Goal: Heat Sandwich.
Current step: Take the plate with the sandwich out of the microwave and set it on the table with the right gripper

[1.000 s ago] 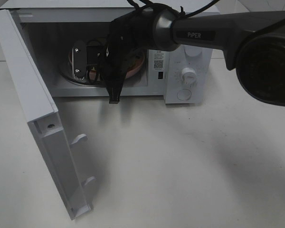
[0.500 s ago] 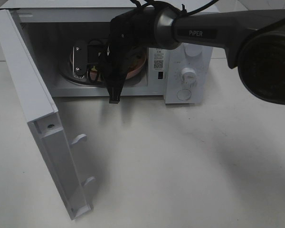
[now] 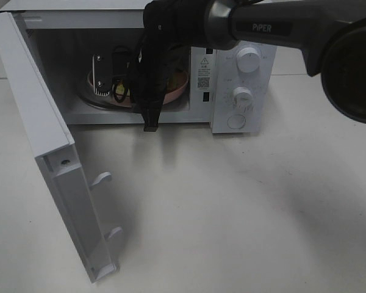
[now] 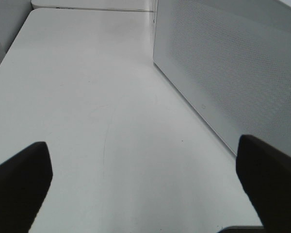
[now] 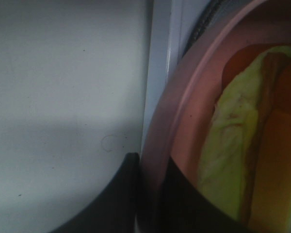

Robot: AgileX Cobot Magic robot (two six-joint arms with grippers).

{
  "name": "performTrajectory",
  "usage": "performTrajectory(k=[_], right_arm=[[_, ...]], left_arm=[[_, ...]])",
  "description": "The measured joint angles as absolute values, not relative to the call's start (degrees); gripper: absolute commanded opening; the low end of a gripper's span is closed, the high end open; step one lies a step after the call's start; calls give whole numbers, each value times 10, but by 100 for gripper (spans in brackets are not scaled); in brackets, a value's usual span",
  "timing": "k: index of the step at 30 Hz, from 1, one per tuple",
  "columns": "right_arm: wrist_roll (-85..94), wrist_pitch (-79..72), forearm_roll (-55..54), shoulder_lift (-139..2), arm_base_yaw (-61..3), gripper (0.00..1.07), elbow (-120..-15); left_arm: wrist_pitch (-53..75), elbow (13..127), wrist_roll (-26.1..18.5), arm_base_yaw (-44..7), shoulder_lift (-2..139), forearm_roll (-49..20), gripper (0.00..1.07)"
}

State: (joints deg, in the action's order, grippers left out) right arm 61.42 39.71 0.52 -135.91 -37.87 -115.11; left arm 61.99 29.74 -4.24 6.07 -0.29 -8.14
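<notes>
Pink plate (image 5: pixel 157 160) pinched at its rim by right gripper (image 5: pixel 148 194)

1. A white microwave (image 3: pixel 232 67) stands at the back of the pale desk (image 3: pixel 244 207).
2. Its door (image 3: pixel 49 159) hangs wide open toward the front.
3. Two round knobs (image 3: pixel 249 60) sit stacked on its control panel, above a round button (image 3: pixel 236 121).

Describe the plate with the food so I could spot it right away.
Find the white microwave at the back of the table, its door swung wide open. Inside the cavity, partly hidden by the right gripper, sits the pink plate with the sandwich. It is the only pink, round thing there.
</notes>
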Motion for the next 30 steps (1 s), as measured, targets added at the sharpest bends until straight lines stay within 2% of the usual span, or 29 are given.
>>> performTrajectory(k=[7,30], right_arm=[[684,403,-17,-1317,-379,0,-1092],[739,336,-18,-1206,-393,0,-934]], left_arm=[[620,297,-42,61,-3,-81,98],[620,297,-41,61,-3,-81,98]])
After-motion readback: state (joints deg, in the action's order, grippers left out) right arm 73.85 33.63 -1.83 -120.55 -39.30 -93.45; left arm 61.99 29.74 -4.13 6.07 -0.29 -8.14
